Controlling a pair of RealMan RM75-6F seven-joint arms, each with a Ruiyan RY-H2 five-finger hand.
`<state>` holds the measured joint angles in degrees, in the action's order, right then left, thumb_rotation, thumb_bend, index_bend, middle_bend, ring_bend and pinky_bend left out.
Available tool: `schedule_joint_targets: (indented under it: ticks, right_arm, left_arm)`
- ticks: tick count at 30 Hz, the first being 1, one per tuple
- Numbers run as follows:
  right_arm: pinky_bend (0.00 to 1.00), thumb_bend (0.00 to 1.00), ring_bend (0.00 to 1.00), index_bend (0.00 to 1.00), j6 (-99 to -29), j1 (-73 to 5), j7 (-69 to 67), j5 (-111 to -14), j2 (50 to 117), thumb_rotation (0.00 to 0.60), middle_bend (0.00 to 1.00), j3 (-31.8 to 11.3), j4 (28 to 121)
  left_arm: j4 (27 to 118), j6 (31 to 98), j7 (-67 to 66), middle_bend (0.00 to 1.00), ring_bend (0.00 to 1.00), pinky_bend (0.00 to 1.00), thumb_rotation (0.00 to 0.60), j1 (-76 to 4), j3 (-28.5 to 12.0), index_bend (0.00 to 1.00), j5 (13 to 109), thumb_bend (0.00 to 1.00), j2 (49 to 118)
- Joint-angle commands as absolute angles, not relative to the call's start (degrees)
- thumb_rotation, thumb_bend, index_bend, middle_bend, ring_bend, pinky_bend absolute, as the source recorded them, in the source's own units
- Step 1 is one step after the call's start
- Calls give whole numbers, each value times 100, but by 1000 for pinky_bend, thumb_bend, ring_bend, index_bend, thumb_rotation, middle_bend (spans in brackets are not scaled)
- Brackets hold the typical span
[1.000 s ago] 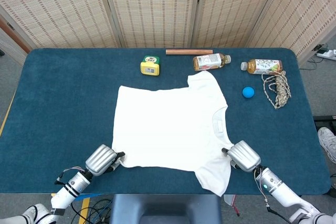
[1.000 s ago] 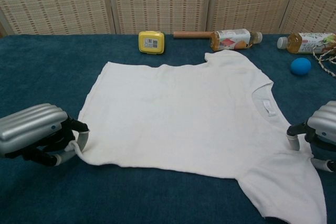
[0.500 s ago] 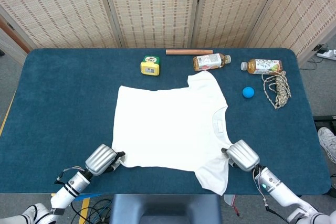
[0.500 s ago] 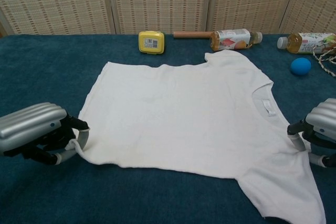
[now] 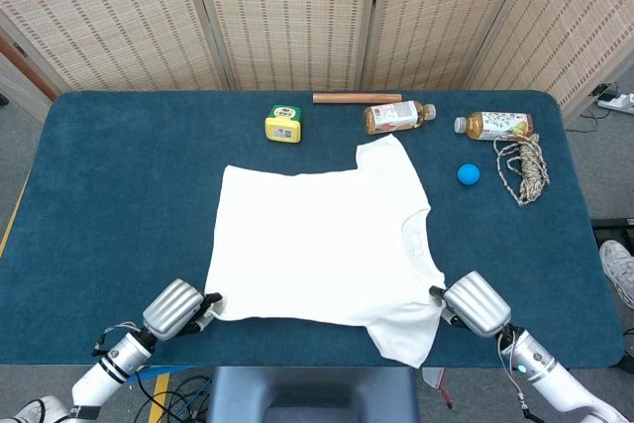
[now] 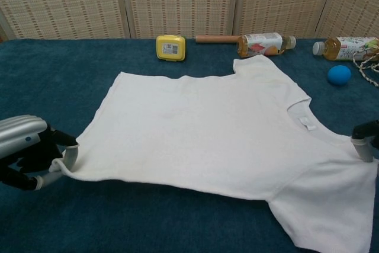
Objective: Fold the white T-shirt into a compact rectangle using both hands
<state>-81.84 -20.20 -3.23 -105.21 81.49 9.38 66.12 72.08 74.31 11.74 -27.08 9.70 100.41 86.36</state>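
The white T-shirt (image 5: 322,245) (image 6: 207,140) lies spread flat in the middle of the blue table, collar toward the right. My left hand (image 5: 176,308) (image 6: 26,152) pinches the shirt's near-left hem corner between its fingertips. At the near right, my right hand (image 5: 475,304) grips the shirt by the shoulder and sleeve. In the chest view only the fingertips (image 6: 362,143) of the right hand show at the frame's right edge. The cloth is pulled taut between the two hands.
Along the far edge sit a small yellow box, a wooden rod (image 5: 357,98) and two drink bottles (image 5: 398,116) (image 5: 500,125). A blue ball (image 5: 469,174) and a coil of rope (image 5: 525,167) lie at the right. The table's near edge (image 5: 297,356) is just behind both hands.
Both hands have drawn back toward the near edge and outward, left hand going left and right hand going right. The shirt has been dragged with them and stretched wider.
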Motion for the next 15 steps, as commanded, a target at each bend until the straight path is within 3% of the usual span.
schedule_joint_targets:
  ticks: [1, 15]
  right_arm:
    - [1000, 609, 1000, 796, -8401, -1924, -318, -10713, 7889, 600, 943, 1078, 6859]
    - [1000, 609, 1000, 815, -9062, -1465, -330, -11102, 7441, 600, 956, 1384, 7217]
  left_arm:
    - [7586, 7516, 1233, 943, 885, 976, 600, -2600, 1128, 648, 10094, 516, 8309]
    - [8800, 7764, 1364, 942, 885, 976, 600, -2297, 1830, 648, 10661, 516, 7287]
